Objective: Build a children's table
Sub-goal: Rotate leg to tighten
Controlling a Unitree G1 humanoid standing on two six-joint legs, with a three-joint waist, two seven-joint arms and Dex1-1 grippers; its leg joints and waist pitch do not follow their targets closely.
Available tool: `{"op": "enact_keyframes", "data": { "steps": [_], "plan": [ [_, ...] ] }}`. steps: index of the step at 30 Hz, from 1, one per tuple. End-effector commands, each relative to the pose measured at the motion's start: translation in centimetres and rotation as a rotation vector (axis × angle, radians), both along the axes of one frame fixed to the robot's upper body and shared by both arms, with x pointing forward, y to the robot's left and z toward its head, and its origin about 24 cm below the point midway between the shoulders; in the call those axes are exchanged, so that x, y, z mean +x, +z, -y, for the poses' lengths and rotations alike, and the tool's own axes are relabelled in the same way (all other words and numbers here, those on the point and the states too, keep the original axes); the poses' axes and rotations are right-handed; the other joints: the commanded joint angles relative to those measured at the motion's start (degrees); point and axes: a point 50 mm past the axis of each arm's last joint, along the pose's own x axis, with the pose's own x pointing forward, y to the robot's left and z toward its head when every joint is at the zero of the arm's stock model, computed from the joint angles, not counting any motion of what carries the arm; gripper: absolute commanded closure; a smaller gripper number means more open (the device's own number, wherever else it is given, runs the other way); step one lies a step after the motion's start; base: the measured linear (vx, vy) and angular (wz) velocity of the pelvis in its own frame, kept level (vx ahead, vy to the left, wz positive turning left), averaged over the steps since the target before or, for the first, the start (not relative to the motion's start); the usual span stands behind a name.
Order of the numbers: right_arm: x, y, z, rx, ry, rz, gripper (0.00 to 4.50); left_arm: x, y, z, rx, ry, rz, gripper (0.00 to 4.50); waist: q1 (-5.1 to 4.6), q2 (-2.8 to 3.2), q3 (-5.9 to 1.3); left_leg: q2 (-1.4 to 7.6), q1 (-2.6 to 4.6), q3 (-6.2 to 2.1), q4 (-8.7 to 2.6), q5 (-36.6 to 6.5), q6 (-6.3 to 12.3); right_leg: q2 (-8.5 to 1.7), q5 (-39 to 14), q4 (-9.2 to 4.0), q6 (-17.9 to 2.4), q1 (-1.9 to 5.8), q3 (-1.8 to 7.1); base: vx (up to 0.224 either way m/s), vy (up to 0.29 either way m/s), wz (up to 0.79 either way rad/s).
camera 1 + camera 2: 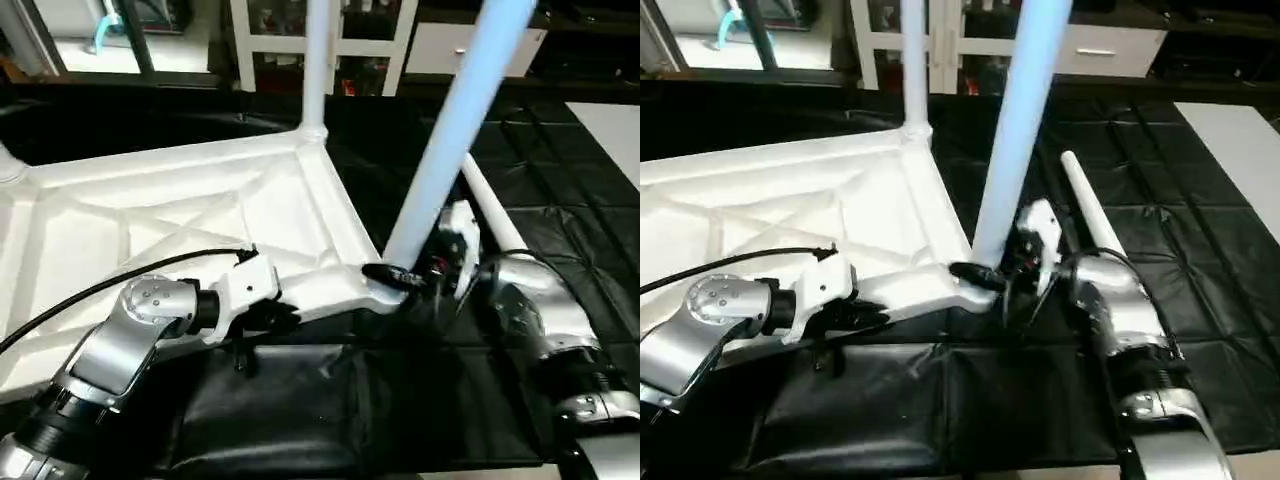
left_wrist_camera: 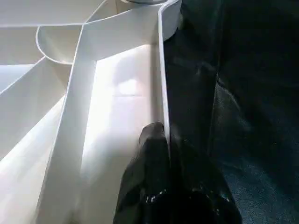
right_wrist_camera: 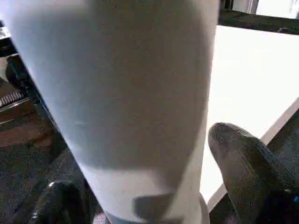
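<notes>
The white plastic square tabletop (image 1: 200,215) lies upside down on the black quilted mat (image 1: 1200,250), its ribbed underside facing up. Two white tapered tube legs stand in its corner sockets: the near leg (image 1: 455,130) leans a little at the corner closest to the robot, and the far leg (image 1: 318,60) rises straight from the corner behind it. A third white tube leg (image 1: 1090,205) lies flat on the mat, just beside the near leg's corner.

The left gripper (image 2: 166,140) is pinched on the tabletop's thin near rim; the wrist view shows a black finger (image 2: 145,172) on the inner face of that upright wall and the other on the mat side, a detail the head views blur into a dark lump under the white wrist. The right gripper (image 1: 405,275) sits at the foot of the near leg. Its wrist view shows that leg between the two black fingers (image 3: 247,168), with a clear gap to the finger on one side, so the jaws are spread, not clamping.

Behind the mat stands a white glass-door cabinet (image 1: 330,35)
</notes>
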Motion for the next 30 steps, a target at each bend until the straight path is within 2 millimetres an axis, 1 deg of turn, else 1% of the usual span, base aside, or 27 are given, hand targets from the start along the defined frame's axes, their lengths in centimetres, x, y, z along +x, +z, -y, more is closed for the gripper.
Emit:
{"op": "enact_keyframes", "data": {
  "steps": [1, 2, 3, 6, 9, 10, 11, 12, 13, 14, 15, 16, 17, 18, 19, 20, 21, 22, 23, 24, 25, 26, 27, 28, 29, 30],
  "plan": [
    [0.0, 0.3, 1.7, -0.007, -0.046, -0.005, 1.27, -1.4, -2.0, -0.7, 0.065, -0.048, -0.12, 4.5, -0.17, 0.47, -3.04, 4.24, 1.77, -1.71, -4.15, -7.0, 5.74, -3.97, -3.21, -3.41, -17.25, 2.3, 2.99, 0.0, 0.0, 0.0],
    [0.1, 0.3, 1.6, 0.01, -0.055, -0.008, 1.35, -1.3, -2.0, -0.7, 0.072, -0.053, -0.117, 4.5, 0.04, 0.42, -3.09, 4.26, 1.78, -1.68, -4.12, -6.68, 5.7, -3.98, -2.69, -3.27, -17.3, 2.31, 3.03, 0.0, 0.0, 0.0],
    [0.1, 0.3, 1.5, 0.013, -0.055, -0.012, 1.38, -1.3, -2.0, -0.7, 0.077, -0.056, -0.114, 4.5, 0.12, 0.62, -3.1, 4.24, 1.76, -1.71, -4.11, -6.55, 5.68, -3.97, -2.53, -3.22, -17.31, 2.33, 3.02, 0.0, 0.0, 0.0],
    [0.0, 0.1, 1.3, 0.009, -0.053, -0.015, 1.68, -1.1, -2.0, -0.7, 0.088, -0.058, -0.105, 4.5, 0.21, 0.39, -3.16, 4.18, 1.65, -1.61, -3.98, -6.57, 5.53, -4.03, -2.5, -3.2, -17.28, 2.38, 3.1, 0.0, 0.0, 0.0],
    [0.0, -0.4, 0.9, 0.0, -0.07, -0.021, 1.81, -1.0, -1.9, -0.7, 0.087, -0.056, -0.098, 4.5, 0.3, 0.41, -3.1, 4.15, 1.53, -1.55, -3.95, -7.5, 5.18, -4.08, -4.11, -3.37, -17.03, 2.32, 3.17, 0.0, 0.0, 0.0],
    [0.1, -0.6, 0.8, 0.0, -0.105, -0.032, 1.87, -1.0, -1.9, -0.7, 0.087, -0.057, -0.099, 4.5, 0.3, 0.44, -3.09, 4.18, 1.49, -1.59, -3.97, -7.89, 4.84, -4.08, -5.11, -3.42, -16.77, 2.34, 3.18, 0.0, 0.0, 0.0],
    [0.3, -1.1, 0.7, -0.012, -0.161, -0.046, 1.97, -1.0, -2.0, -0.6, 0.088, -0.052, -0.096, 4.5, 0.24, 0.43, -3.0, 4.23, 1.54, -1.62, -4.05, -8.26, 4.35, -4.02, -6.41, -3.54, -16.42, 2.19, 3.2, 0.0, 0.0, 0.0],
    [0.4, -1.2, 0.7, -0.018, -0.184, -0.051, 2.07, -1.0, -2.0, -0.5, 0.088, -0.048, -0.094, 4.5, 0.23, 0.48, -2.98, 4.26, 1.54, -1.67, -4.09, -8.46, 3.97, -4.03, -7.12, -3.57, -16.25, 2.2, 3.2, 0.0, 0.0, 0.0],
    [0.4, -1.2, 0.7, -0.018, -0.184, -0.051, 2.14, -1.0, -2.0, -0.5, 0.088, -0.048, -0.094, 4.5, 0.19, 0.43, -2.89, 4.25, 1.64, -1.63, -4.17, -9.47, 3.2, -3.88, -8.75, -3.75, -15.82, 2.08, 3.22, 0.0, 0.0, 0.0],
    [0.8, -2.0, 0.7, -0.054, -0.294, -0.063, 2.19, -0.7, -2.1, -0.2, 0.083, -0.018, -0.086, 4.5, 0.13, 0.45, -2.85, 4.24, 1.65, -1.63, -4.18, -10.14, 2.28, -3.91, -10.08, -3.82, -15.49, 2.01, 3.32, 0.0, 0.0, 0.0],
    [1.0, -2.2, 0.7, -0.06, -0.332, -0.07, 2.25, -0.6, -2.1, -0.1, 0.081, -0.008, -0.082, 4.5, 0.13, 0.49, -2.79, 4.22, 1.68, -1.61, -4.22, -10.51, 1.79, -3.89, -10.83, -3.91, -15.28, 1.93, 3.33, 0.0, 0.0, 0.0],
    [1.3, -2.8, 0.6, -0.081, -0.423, -0.081, 2.31, -0.3, -2.2, 0.3, 0.082, 0.02, -0.075, 4.5, -0.02, 0.45, -2.65, 4.24, 1.72, -1.62, -4.33, -11.72, 0.7, -3.87, -12.71, -4.1, -14.71, 1.77, 3.41, 0.0, 0.0, 0.0],
    [1.6, -3.3, 0.5, -0.095, -0.511, -0.097, 2.35, 0.0, -2.3, 0.8, 0.093, 0.056, -0.065, 4.5, -0.1, 0.38, -2.54, 4.11, 1.7, -1.7, -4.41, -12.71, 0.19, -3.88, -14.48, -4.32, -14.36, 1.81, 3.38, 0.0, 0.0, 0.0],
    [1.6, -3.3, 0.5, -0.095, -0.511, -0.097, 2.35, 0.0, -2.3, 0.8, 0.093, 0.056, -0.065, 4.5, -0.28, 0.34, -2.34, 4.11, 1.87, -1.8, -4.53, -14.89, -0.99, -3.91, -18.15, -4.65, -13.41, 1.59, 3.45, 0.0, 0.0, 0.0],
    [1.9, -3.7, 0.2, -0.1, -0.579, -0.118, 2.43, 0.4, -2.5, 1.2, 0.101, 0.092, -0.06, 4.5, -0.29, 0.37, -2.45, 3.97, 2.05, -2.0, -4.47, -16.87, -1.51, -3.96, -21.59, -4.92, -12.21, 1.59, 3.45, 0.0, 0.0, 0.0],
    [2.3, -4.2, -0.3, -0.11, -0.696, -0.152, 2.45, 1.0, -2.7, 1.9, 0.109, 0.174, -0.079, 4.5, -0.52, 0.33, -2.32, 3.94, 2.11, -2.11, -4.57, -17.92, -1.9, -3.95, -23.87, -5.22, -11.38, 1.38, 3.44, 0.0, 0.0, 0.0],
    [2.3, -4.3, -0.3, -0.11, -0.701, -0.153, 2.48, 1.0, -2.7, 1.9, 0.109, 0.177, -0.08, 4.5, -0.65, 0.4, -2.45, 4.03, 2.28, -2.0, -4.52, -18.03, -2.42, -3.86, -23.68, -5.13, -11.33, 1.25, 3.55, 0.0, 0.0, 0.0],
    [2.6, -4.5, -0.7, -0.105, -0.765, -0.176, 2.5, 1.4, -2.8, 2.4, 0.109, 0.226, -0.086, 4.5, -0.76, 0.45, -2.32, 4.0, 2.55, -2.07, -4.58, -18.44, -3.0, -3.82, -24.47, -5.39, -11.24, 0.9, 3.55, 0.0, 0.0, 0.0],
    [2.9, -4.9, -1.3, -0.089, -0.88, -0.217, 2.5, 2.2, -2.8, 3.2, 0.11, 0.319, -0.098, 4.5, -0.9, 0.4, -2.53, 3.87, 2.46, -2.18, -4.5, -18.84, -3.33, -3.72, -24.66, -5.3, -11.05, 0.98, 3.4, 0.0, 0.0, 0.0],
    [3.0, -5.2, -2.2, -0.067, -0.939, -0.246, 2.51, 2.7, -2.7, 4.2, 0.086, 0.357, -0.106, 4.5, -1.15, 0.35, -2.43, 3.87, 2.34, -2.16, -4.62, -18.78, -3.5, -3.74, -24.43, -5.32, -10.93, 0.98, 3.47, 0.0, 0.0, 0.0],
    [3.0, -5.2, -2.2, -0.067, -0.939, -0.246, 2.51, 2.7, -2.7, 4.2, 0.086, 0.357, -0.106, 4.5, -1.11, 0.46, -2.54, 3.83, 2.67, -2.16, -4.47, -19.2, -3.83, -3.64, -24.12, -5.5, -10.51, 0.65, 3.43, 0.0, 0.0, 0.0],
    [3.0, -5.3, -2.9, -0.053, -0.964, -0.262, 2.51, 2.9, -2.6, 4.8, 0.068, 0.372, -0.112, 4.5, -1.24, 0.29, -2.7, 3.64, 2.36, -2.2, -4.52, -19.7, -3.46, -3.54, -23.45, -5.48, -10.01, 0.97, 3.33, 0.0, 0.0, 0.0],
    [2.9, -5.6, -4.8, -0.017, -0.973, -0.295, 2.51, 3.2, -2.2, 6.1, 0.037, 0.37, -0.116, 4.5, -1.27, 0.38, -2.72, 3.64, 2.18, -2.26, -4.59, -19.48, -3.35, -3.56, -22.66, -5.4, -9.81, 1.01, 3.35, 0.0, 0.0, 0.0],
    [2.9, -5.6, -4.9, -0.014, -0.974, -0.298, 2.51, 3.2, -2.2, 6.2, 0.035, 0.37, -0.117, 4.5, -1.19, 0.45, -2.76, 3.68, 2.48, -2.22, -4.63, -20.25, -3.41, -3.46, -21.89, -5.6, -9.55, 0.67, 3.3, 0.0, 0.0, 0.0],
    [2.8, -5.6, -6.8, -0.005, -0.942, -0.3, 2.51, 3.5, -1.8, 7.2, 0.022, 0.356, -0.099, 4.5, -1.36, 0.1, -2.88, 3.71, 2.3, -2.35, -4.78, -20.42, -3.25, -3.37, -20.82, -5.42, -9.63, 0.9, 3.17, 0.0, 0.0, 0.0],
    [2.7, -5.4, -7.8, -0.004, -0.908, -0.284, 2.51, 3.6, -1.7, 7.7, 0.019, 0.348, -0.092, 4.5, -1.32, 0.25, -2.9, 3.61, 2.11, -2.42, -4.75, -20.73, -3.27, -3.42, -20.72, -5.37, -9.58, 0.92, 3.13, 0.0, 0.0, 0.0]
  ]
}}
